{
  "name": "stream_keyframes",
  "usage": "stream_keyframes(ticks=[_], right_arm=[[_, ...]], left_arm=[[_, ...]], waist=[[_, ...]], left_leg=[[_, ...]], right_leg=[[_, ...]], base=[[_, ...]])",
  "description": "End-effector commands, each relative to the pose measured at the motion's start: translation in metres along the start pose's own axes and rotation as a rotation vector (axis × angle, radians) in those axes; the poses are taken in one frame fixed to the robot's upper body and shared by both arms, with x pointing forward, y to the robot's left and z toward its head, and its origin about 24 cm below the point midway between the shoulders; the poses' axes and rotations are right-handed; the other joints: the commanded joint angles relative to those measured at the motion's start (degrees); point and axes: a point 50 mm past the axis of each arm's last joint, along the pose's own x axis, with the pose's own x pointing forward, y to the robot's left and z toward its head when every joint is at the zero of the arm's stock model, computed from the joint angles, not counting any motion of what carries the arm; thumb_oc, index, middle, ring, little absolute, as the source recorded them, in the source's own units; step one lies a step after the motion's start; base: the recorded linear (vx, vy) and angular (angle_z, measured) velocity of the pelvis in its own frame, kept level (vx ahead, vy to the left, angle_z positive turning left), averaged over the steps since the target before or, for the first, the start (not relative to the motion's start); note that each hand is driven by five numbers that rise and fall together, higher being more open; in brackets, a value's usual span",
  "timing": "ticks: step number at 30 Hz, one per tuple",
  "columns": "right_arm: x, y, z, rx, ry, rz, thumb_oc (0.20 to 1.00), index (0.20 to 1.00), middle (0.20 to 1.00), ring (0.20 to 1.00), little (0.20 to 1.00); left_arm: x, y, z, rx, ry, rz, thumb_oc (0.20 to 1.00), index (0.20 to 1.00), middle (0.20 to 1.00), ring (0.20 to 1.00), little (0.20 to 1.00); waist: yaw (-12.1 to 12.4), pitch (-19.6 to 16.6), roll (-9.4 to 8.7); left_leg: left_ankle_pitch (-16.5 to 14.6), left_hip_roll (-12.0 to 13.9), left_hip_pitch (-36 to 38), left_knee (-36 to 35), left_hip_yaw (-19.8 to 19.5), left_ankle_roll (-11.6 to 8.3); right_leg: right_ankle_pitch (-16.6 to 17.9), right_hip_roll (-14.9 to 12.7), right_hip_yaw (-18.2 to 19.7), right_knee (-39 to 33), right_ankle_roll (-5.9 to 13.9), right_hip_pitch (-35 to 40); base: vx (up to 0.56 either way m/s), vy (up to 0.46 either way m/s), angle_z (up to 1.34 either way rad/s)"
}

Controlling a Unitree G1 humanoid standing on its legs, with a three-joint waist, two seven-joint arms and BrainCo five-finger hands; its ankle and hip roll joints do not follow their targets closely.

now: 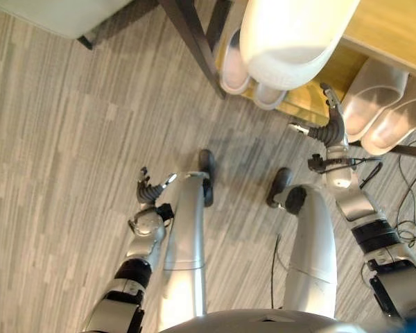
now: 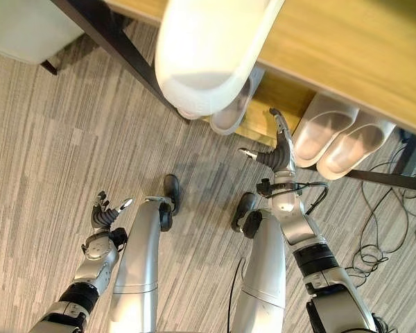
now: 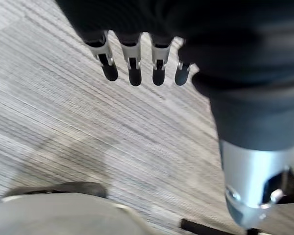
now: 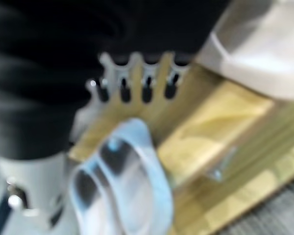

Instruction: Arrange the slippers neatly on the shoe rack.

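The shoe rack has wooden shelves [image 1: 395, 28] on a dark frame. A large white slipper [image 1: 291, 41] lies on its upper shelf, heel over the edge. On the lower shelf [image 4: 210, 142], partly hidden under that slipper, sits a pale pair [image 1: 236, 69]. A beige pair [image 1: 385, 111] lies side by side further right. My right hand [image 1: 329, 125] is held at the lower shelf's front edge between the two pairs, open and empty. Its fingers [image 4: 137, 83] point at the wood just above the pale pair [image 4: 122, 186]. My left hand [image 1: 152, 191] hangs open and empty over the floor.
A dark slanted rack leg [image 1: 194, 41] meets the grey striped carpet [image 1: 69, 139] left of the slippers. A pale piece of furniture [image 1: 55, 17] on dark feet stands at the far left. Another dark frame bar [image 2: 388, 180] runs under the beige pair.
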Motion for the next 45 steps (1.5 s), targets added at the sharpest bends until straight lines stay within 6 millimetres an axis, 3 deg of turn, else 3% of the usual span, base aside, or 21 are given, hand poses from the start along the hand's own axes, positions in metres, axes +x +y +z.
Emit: stream_keyframes(ticks=[1, 8, 9, 11, 12, 15, 21, 27, 29, 37, 45], right_arm=[[-0.030, 0.006, -0.024, -0.080, 0.067, 0.072, 1.000, 1.000, 1.000, 1.000, 1.000], [-0.071, 0.014, -0.066, -0.140, 0.237, 0.204, 1.000, 1.000, 1.000, 1.000, 1.000], [-0.089, 0.017, -0.085, -0.148, 0.337, 0.252, 1.000, 1.000, 1.000, 1.000, 1.000], [-0.111, 0.023, -0.103, -0.113, 0.468, 0.319, 1.000, 1.000, 1.000, 1.000, 1.000], [-0.122, 0.027, -0.111, -0.112, 0.516, 0.363, 1.000, 1.000, 1.000, 1.000, 1.000], [-0.154, 0.028, -0.135, -0.131, 0.675, 0.411, 1.000, 1.000, 1.000, 1.000, 1.000], [-0.215, 0.037, -0.156, 0.054, 0.980, 0.392, 1.000, 1.000, 1.000, 1.000, 1.000], [-0.246, 0.042, -0.161, 0.108, 1.113, 0.473, 1.000, 1.000, 1.000, 1.000, 1.000], [-0.276, 0.037, -0.167, 0.176, 1.263, 0.473, 1.000, 1.000, 1.000, 1.000, 1.000], [-0.306, 0.029, -0.169, 0.216, 1.398, 0.469, 1.000, 1.000, 1.000, 1.000, 1.000], [-0.302, 0.019, -0.171, 0.232, 1.378, 0.384, 1.000, 1.000, 1.000, 1.000, 1.000]], left_arm=[[-0.017, -0.008, -0.028, 0.043, 0.056, -0.032, 1.000, 1.000, 1.000, 1.000, 1.000], [-0.027, -0.004, -0.032, 0.110, 0.023, -0.154, 1.000, 1.000, 1.000, 1.000, 1.000], [-0.035, -0.004, -0.044, 0.168, 0.067, -0.257, 1.000, 1.000, 1.000, 1.000, 1.000], [-0.043, -0.005, -0.058, 0.246, 0.118, -0.352, 1.000, 1.000, 1.000, 1.000, 1.000], [-0.046, -0.003, -0.064, 0.263, 0.144, -0.367, 1.000, 1.000, 1.000, 1.000, 1.000], [-0.055, -0.004, -0.078, 0.317, 0.195, -0.386, 1.000, 1.000, 1.000, 1.000, 1.000], [-0.077, -0.012, -0.105, 0.391, 0.291, -0.459, 1.000, 1.000, 1.000, 1.000, 1.000], [-0.094, -0.031, -0.114, 0.392, 0.348, -0.692, 1.000, 1.000, 1.000, 1.000, 1.000], [-0.106, -0.054, -0.107, 0.472, 0.279, -0.891, 1.000, 1.000, 1.000, 1.000, 1.000], [-0.118, -0.083, -0.089, 0.579, 0.158, -1.120, 1.000, 1.000, 1.000, 1.000, 1.000], [-0.127, -0.093, -0.065, 0.457, 0.186, -1.238, 1.000, 1.000, 1.000, 1.000, 1.000]], waist=[[-1.21, -5.02, 0.57], [-1.15, -4.76, 0.50], [-1.05, -4.84, 0.77], [-1.00, -4.90, 0.87], [-0.73, -5.00, 1.07], [-0.49, -5.24, 1.03], [-0.84, -5.34, 0.72], [-1.31, -6.61, 1.13], [-1.71, -8.55, 2.09], [-2.59, -10.82, 3.56], [-3.17, -11.49, 4.99]], left_leg=[[5.12, 0.24, 8.19, -16.83, -6.47, -2.74], [7.62, 0.25, 21.71, -28.10, -5.84, -3.50], [8.67, 0.49, 26.77, -32.28, -5.42, -3.81], [9.63, 0.35, 31.85, -35.88, -5.09, -4.19], [11.77, 0.17, 33.97, -38.77, -5.09, -4.15], [12.74, -0.16, 41.73, -43.59, -4.50, -4.55], [13.09, 0.10, 57.59, -50.84, -2.62, -4.65], [12.13, 0.82, 67.76, -54.57, -1.31, -4.63], [11.83, 0.71, 74.48, -58.36, 0.00, -4.71], [11.22, -0.21, 80.83, -61.39, 1.19, -4.83], [10.59, -0.95, 82.30, -61.39, 2.27, -4.64]], right_leg=[[7.40, 2.97, 2.89, -10.74, 4.48, 5.91], [9.85, 2.53, 0.57, -21.14, 5.18, 19.05], [10.76, 2.17, -0.25, -25.04, 5.51, 23.96], [11.72, 2.26, -1.35, -29.00, 5.76, 29.18], [13.79, 2.51, -2.19, -31.87, 5.54, 31.29], [14.91, 3.08, -3.58, -37.56, 5.92, 39.40], [15.76, 4.87, -4.83, -45.99, 6.32, 55.18], [15.55, 5.74, -4.76, -49.85, 6.54, 64.26], [15.53, 6.25, -4.11, -53.24, 7.01, 70.01], [15.82, 6.88, -4.03, -58.20, 7.37, 76.94], [17.55, 7.06, -3.09, -62.78, 7.49, 79.72]], base=[[-0.04, 0.004, 0.08], [-0.04, 0.014, 0.06], [0.01, 0.039, 0.08], [0.01, 0.043, 0.06], [-0.01, 0.031, 0.04], [0.06, 0.023, 0.02], [0.12, 0.005, 0.00], [0.11, -0.003, -0.08], [0.13, -0.013, -0.12], [0.04, -0.023, -0.05], [-0.02, -0.026, -0.05]])
